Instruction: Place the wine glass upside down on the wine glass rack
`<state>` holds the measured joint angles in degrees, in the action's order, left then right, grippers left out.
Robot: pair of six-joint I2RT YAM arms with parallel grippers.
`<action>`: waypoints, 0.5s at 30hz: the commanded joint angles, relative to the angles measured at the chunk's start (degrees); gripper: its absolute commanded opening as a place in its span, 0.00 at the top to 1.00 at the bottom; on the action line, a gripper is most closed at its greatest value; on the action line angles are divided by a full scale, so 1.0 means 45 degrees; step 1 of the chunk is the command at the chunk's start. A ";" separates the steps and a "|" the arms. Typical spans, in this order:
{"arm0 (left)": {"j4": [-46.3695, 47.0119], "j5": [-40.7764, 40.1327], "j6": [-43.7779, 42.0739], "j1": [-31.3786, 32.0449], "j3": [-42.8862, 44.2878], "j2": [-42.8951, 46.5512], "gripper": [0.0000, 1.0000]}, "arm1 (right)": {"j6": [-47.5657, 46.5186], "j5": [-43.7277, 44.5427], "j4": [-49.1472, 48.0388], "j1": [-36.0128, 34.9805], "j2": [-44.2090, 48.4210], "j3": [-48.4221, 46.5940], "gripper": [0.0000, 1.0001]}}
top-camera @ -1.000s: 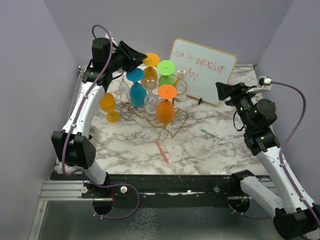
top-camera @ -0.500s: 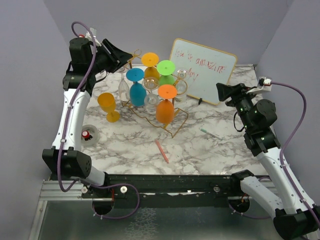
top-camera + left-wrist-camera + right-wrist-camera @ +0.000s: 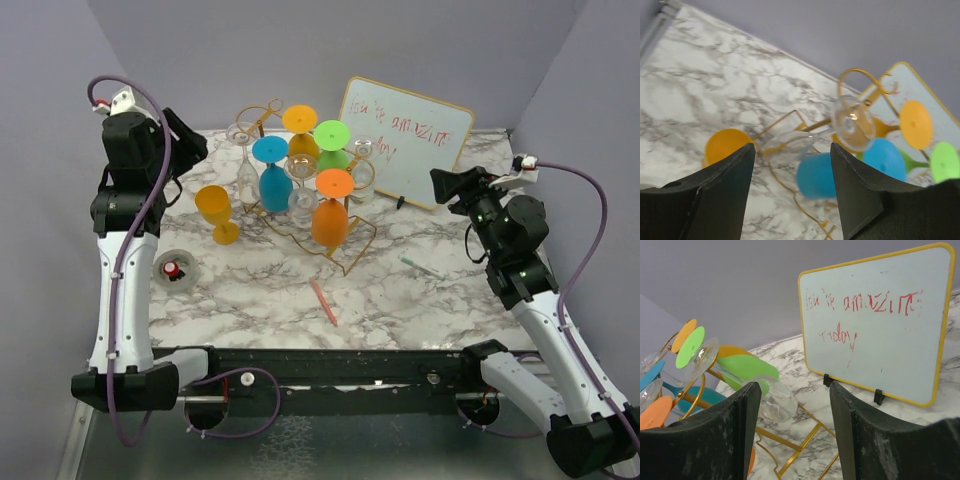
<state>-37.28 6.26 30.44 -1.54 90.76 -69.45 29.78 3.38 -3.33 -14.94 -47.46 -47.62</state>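
Note:
The gold wire rack (image 3: 352, 256) stands mid-table and holds several glasses upside down: blue (image 3: 274, 185), orange (image 3: 331, 222), green and clear ones. A clear wine glass (image 3: 246, 172) hangs upside down at the rack's left end; in the left wrist view (image 3: 852, 122) its foot sits below a curled loop (image 3: 856, 75). A yellow-orange wine glass (image 3: 214, 207) stands upright on the table left of the rack. My left gripper (image 3: 193, 146) is open and empty, up and to the left of the rack. My right gripper (image 3: 438, 184) is open and empty to the right of the rack.
A framed whiteboard (image 3: 405, 140) with red writing stands at the back right. A pink pen (image 3: 323, 302) and a green pen (image 3: 421, 266) lie on the marble. A small round dish (image 3: 175, 269) with a red item lies near the left edge.
My left arm has drawn back to the left, away from the rack, with its gripper empty. The clear glass stays hanging at the rack's left end. The right arm has hardly moved.

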 commanded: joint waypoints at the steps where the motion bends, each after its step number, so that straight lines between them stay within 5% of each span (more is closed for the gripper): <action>1: -0.0871 -0.4110 -0.0572 -0.0252 -0.1434 0.0055 0.36 | 0.0176 0.0213 0.0154 -0.0020 -0.0010 -0.0188 0.37; 11: 0.0894 -0.1161 0.0091 -0.1239 -0.4066 -0.1249 0.36 | 0.0060 0.0677 0.0311 -0.0030 0.0353 0.0072 0.37; 15: 0.1131 -0.1275 0.0198 -0.1318 -0.4286 -0.1904 0.44 | -0.0023 0.0842 0.0273 -0.0027 0.0391 0.0164 0.37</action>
<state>-36.03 -1.67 30.37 -6.83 71.99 -76.25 30.02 4.95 -3.27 -14.94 -46.59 -47.62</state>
